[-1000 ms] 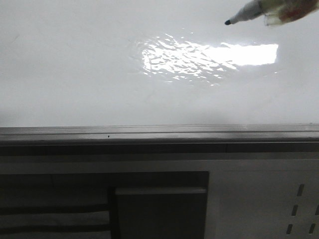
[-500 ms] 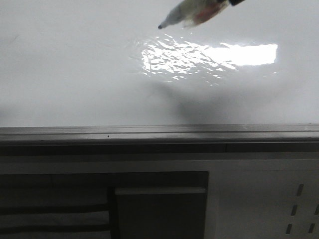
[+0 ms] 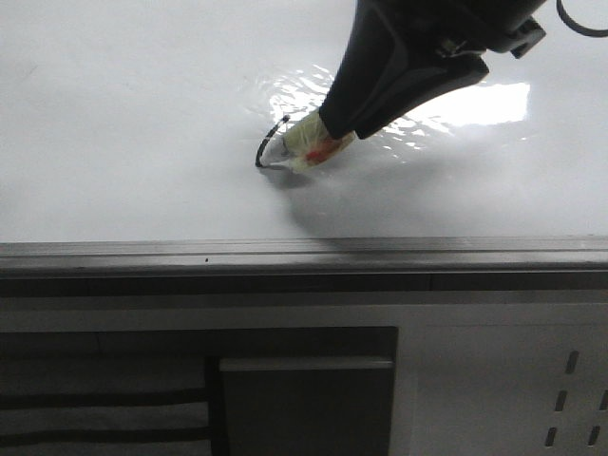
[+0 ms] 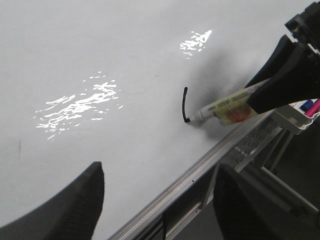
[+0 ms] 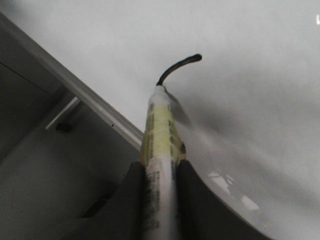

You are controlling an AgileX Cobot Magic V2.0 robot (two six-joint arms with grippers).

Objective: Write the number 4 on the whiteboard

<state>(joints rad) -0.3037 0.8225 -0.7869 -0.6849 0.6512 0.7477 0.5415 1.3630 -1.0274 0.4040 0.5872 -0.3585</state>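
Note:
My right gripper (image 3: 353,122) is shut on a marker (image 3: 309,147) with a yellow and white label. The marker's tip touches the whiteboard (image 3: 114,142) at the lower end of a short curved black stroke (image 3: 269,139), the only part of the number 4 that shows. The stroke shows in the left wrist view (image 4: 184,103) and the right wrist view (image 5: 179,66). The marker also shows in the left wrist view (image 4: 227,106) and the right wrist view (image 5: 160,145), between the right gripper (image 5: 160,172) fingers. My left gripper (image 4: 159,187) is open and empty above the board's near edge.
A grey metal edge rail (image 3: 304,252) runs along the board's near side, with a dark cabinet panel (image 3: 304,399) below it. A bright rippled reflection (image 3: 456,104) lies on the board. A white basket with pens (image 4: 300,112) stands beside the rail.
The right gripper came down and toward the rail with the marker. The marker's tip went from above the board to touching it, and a curved black stroke has appeared.

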